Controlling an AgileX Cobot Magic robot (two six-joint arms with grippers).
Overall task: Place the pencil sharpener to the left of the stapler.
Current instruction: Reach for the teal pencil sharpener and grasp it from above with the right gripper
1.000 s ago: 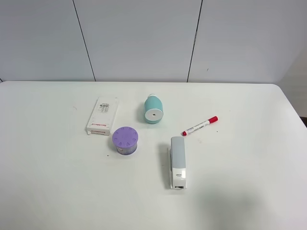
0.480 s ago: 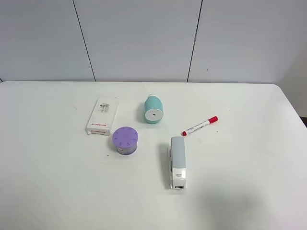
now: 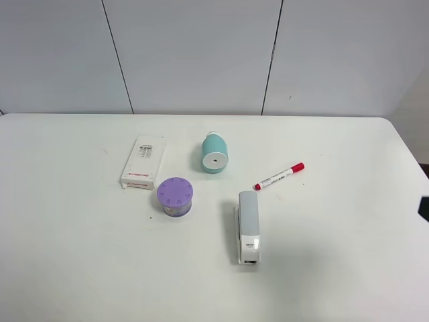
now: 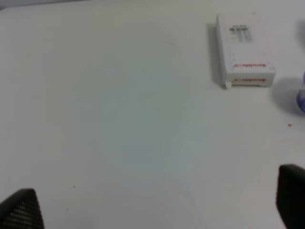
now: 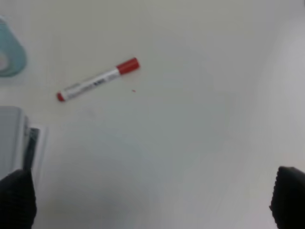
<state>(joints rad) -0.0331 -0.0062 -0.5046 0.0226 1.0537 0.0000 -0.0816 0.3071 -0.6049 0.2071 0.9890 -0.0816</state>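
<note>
The teal pencil sharpener (image 3: 214,154) lies on its side at the table's middle back, its white holed face towards the camera. The grey and white stapler (image 3: 248,227) lies lengthwise in front of it and slightly to the right. In the right wrist view the sharpener (image 5: 9,55) and the stapler (image 5: 16,138) show only partly at the frame's edge. My right gripper (image 5: 152,200) is open and holds nothing, well away from both. My left gripper (image 4: 155,205) is open over bare table, with neither task object in its view.
A flat white box (image 3: 142,163) lies left of the sharpener, and a purple lidded tub (image 3: 175,196) stands in front of the box. A red-capped marker (image 3: 279,176) lies right of the sharpener. A dark part of the right arm (image 3: 424,209) shows at the right edge.
A dark part of the right arm has come into the exterior view at its right edge. The objects on the table have not moved.
</note>
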